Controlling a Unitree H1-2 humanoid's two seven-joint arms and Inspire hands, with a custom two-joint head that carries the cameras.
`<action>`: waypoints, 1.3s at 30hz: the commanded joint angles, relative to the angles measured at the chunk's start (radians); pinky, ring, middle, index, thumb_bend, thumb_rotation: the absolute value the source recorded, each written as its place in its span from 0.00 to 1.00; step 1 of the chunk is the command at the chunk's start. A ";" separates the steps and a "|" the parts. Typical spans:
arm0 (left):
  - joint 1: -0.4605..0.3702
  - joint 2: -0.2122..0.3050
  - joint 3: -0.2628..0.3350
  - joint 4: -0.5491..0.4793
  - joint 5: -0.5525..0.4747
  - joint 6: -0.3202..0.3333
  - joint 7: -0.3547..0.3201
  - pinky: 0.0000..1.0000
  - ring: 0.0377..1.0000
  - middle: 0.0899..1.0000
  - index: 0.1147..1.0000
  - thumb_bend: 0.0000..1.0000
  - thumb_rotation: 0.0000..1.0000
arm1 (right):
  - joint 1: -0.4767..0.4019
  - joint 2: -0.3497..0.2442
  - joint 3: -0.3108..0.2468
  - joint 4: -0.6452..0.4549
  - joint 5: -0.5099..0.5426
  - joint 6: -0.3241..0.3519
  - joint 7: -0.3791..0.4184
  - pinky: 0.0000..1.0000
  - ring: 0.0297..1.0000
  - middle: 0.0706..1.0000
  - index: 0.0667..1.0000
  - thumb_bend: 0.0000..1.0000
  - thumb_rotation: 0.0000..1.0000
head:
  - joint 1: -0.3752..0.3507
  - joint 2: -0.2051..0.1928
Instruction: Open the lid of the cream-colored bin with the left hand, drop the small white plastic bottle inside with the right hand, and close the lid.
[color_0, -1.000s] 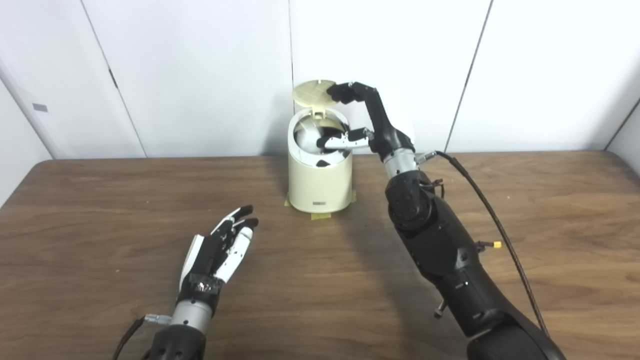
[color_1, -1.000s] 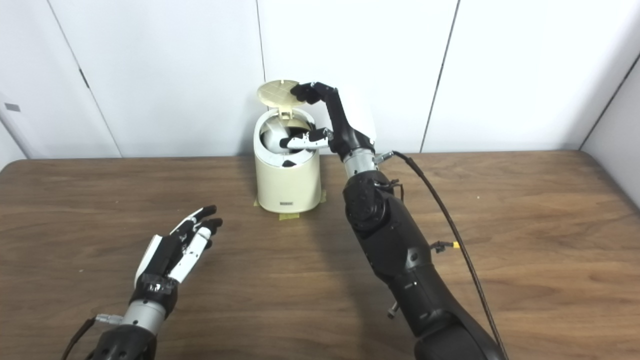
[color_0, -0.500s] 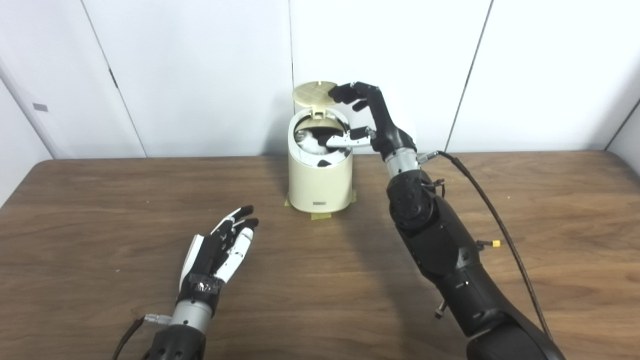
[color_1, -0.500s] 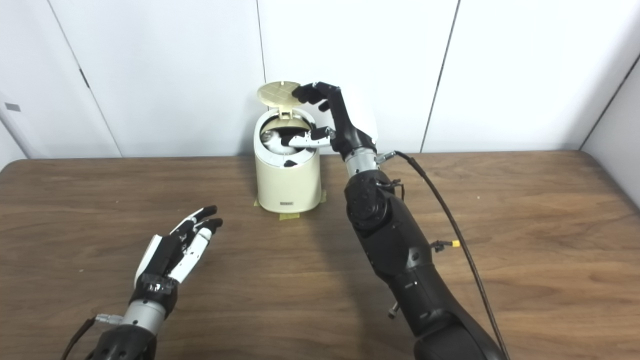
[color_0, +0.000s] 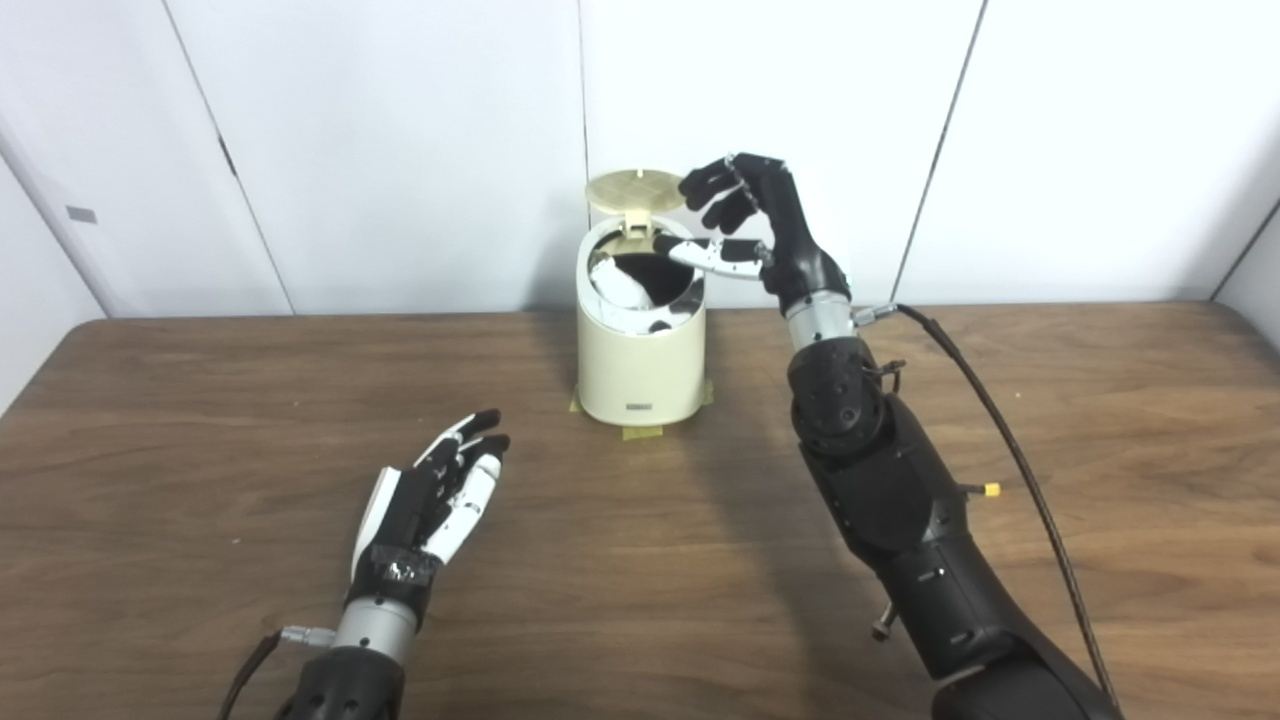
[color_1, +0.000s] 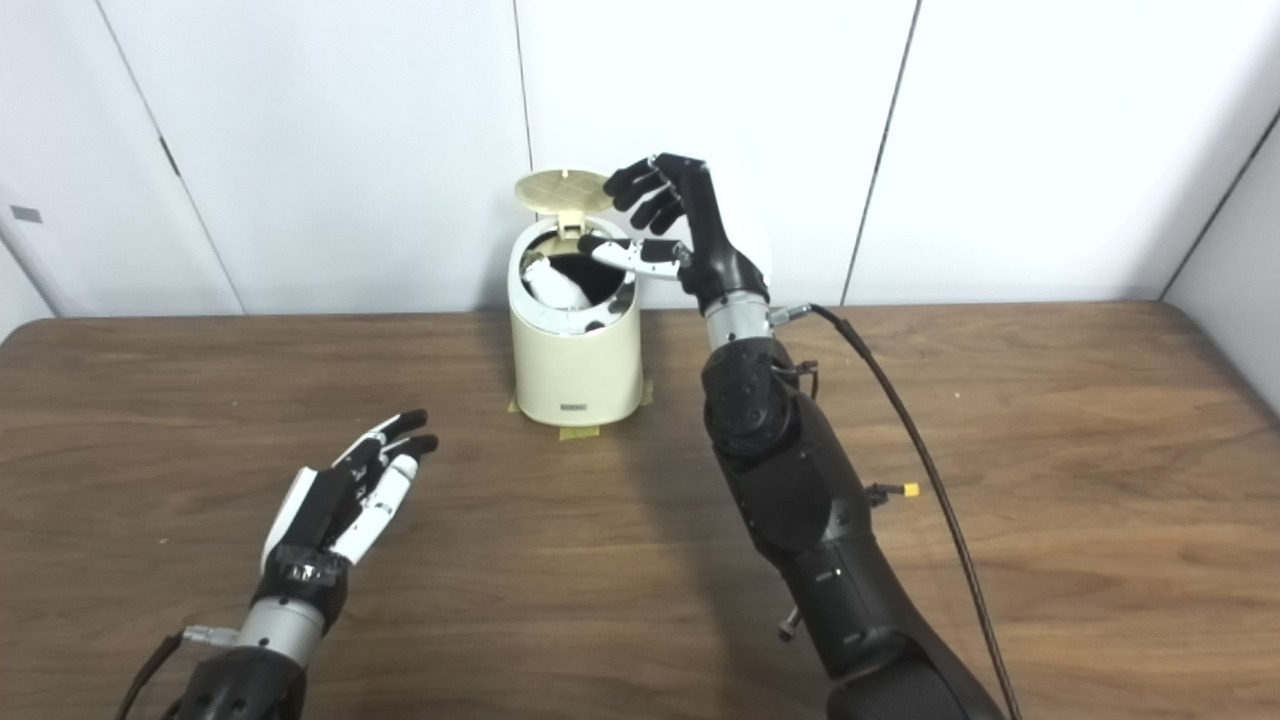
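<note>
A: At twelve o'clock on the worktop (color_0: 200, 420), toward the far edge: cream-colored bin (color_0: 640, 365), upright, lid (color_0: 635, 189) swung up and back on its hinge at the rear rim. Mouth open.

B: Bottle?

A: Small white plastic bottle (color_0: 618, 288) inside the bin, lying tilted against the left inner wall, dark hollow beside it. Only its upper part shows above the rim.

B: Right hand?

A: Right hand (color_0: 760, 225) raised over the bin's right rim, at about two o'clock from the mouth. Fingers (color_0: 712, 188) spread and curled, tips close by the lid's right edge; whether they touch it I cannot tell. Thumb reaches out over the opening. It grips nothing.

B: And the left one?

A: Left hand (color_1: 335, 495) low over the worktop at about seven o'clock from the bin, well apart from it. Palm turned up and inward, fingers stretched out and slightly apart, pointing toward one o'clock. Empty.

B: Anything else noted?

A: Strips of yellowish tape (color_0: 642, 432) under the bin's base, showing at the front and both sides. Black cable (color_1: 900, 420) trailing from the right wrist down along the forearm. White wall panels (color_0: 400, 150) behind the bin.
</note>
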 joint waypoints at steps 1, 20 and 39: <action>-0.050 0.002 0.009 -0.011 -0.020 -0.002 0.006 0.93 0.89 0.81 0.88 0.24 0.63 | -0.018 -0.003 -0.028 -0.071 0.028 0.026 0.013 0.39 0.43 0.46 0.44 0.52 0.00 | 0.002 -0.001; -0.277 0.083 0.044 0.096 -0.117 -0.003 0.023 0.83 0.85 0.85 0.89 0.26 0.59 | 0.413 0.025 -0.210 -0.554 0.501 0.393 0.326 0.71 0.82 0.85 0.74 0.55 0.51 | -0.015 -0.017; -0.562 0.155 -0.057 0.353 -0.114 -0.008 0.017 0.89 0.90 0.88 0.90 0.36 0.72 | 0.638 0.075 -0.193 -0.578 0.570 0.281 0.312 0.89 0.95 0.97 0.97 0.63 0.78 | -0.019 -0.060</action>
